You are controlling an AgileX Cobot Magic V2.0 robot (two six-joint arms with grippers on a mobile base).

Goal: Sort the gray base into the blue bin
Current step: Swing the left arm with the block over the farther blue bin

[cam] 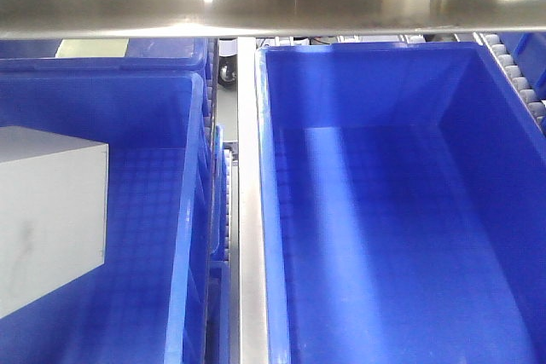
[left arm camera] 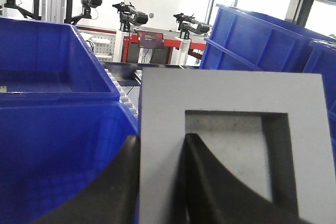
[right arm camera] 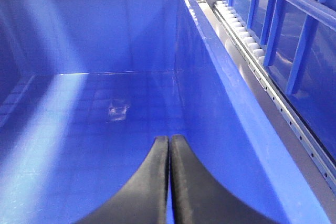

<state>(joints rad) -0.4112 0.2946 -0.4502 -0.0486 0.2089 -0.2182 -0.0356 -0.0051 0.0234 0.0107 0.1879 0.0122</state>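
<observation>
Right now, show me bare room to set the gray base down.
Right blue bin: floor bare, below the shut right gripper. Left blue bin: floor free beside the gray base in the left gripper. Crowded: the narrow metal rail between.

Front cam: 2 blue bins [cam: 189,210] [cam: 271,210] close up, more behind, no. unclear; 1 gray base [cam: 51,219]; no pincers.

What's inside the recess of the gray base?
One black finger of the left gripper, clamping a wall of the gray base. Bare floor shows above it; the rest is covered.
</observation>
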